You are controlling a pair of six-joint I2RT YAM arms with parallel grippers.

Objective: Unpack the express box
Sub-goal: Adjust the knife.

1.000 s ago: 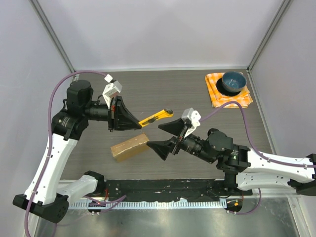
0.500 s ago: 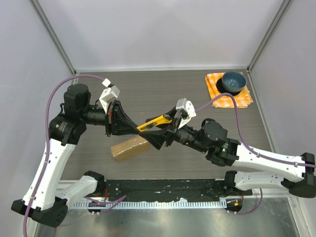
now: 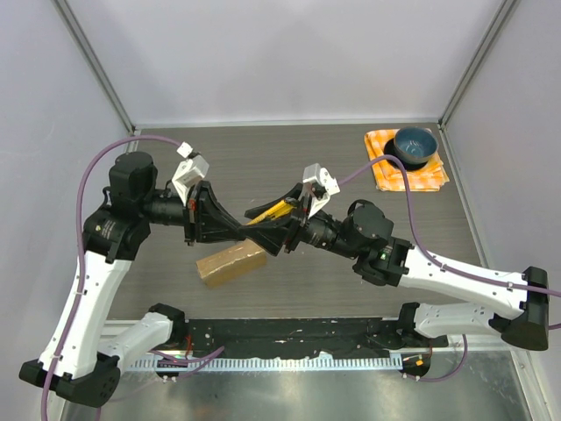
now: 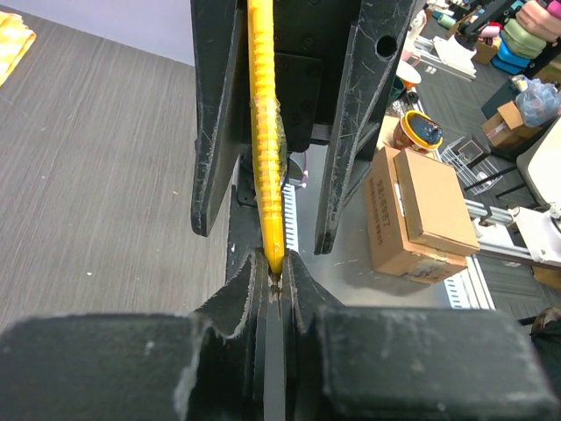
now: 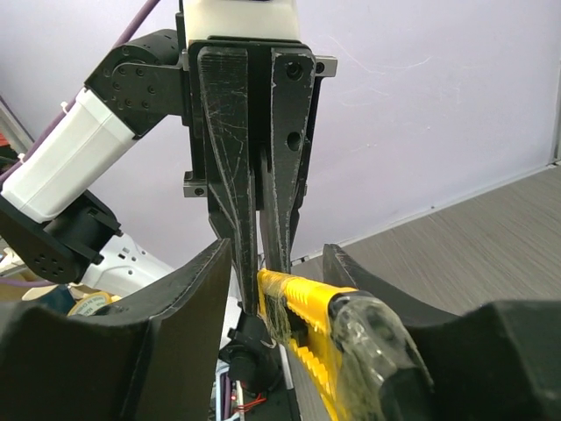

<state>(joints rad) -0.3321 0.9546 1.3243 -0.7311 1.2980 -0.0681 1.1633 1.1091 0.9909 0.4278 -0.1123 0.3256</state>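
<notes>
The express box (image 3: 230,261), a small brown carton, lies shut on the dark table in front of both grippers. Above it hangs a yellow utility knife (image 3: 277,210). My left gripper (image 3: 242,233) is shut on the knife's tip, as the left wrist view shows: gripper (image 4: 274,270), knife (image 4: 266,132). My right gripper (image 3: 268,228) is closed on the knife's body. In the right wrist view the knife (image 5: 307,303) lies between my right gripper's (image 5: 279,250) fingers.
A blue bowl (image 3: 414,145) sits on an orange checked cloth (image 3: 386,171) at the far right corner. Grey walls enclose the table on three sides. The two arms meet over the table's middle. A black rail (image 3: 289,333) runs along the near edge.
My right arm has swung left and up to the knife, and its jaws have narrowed around it. The left gripper has kept hold and shifted slightly. The box has not moved.
</notes>
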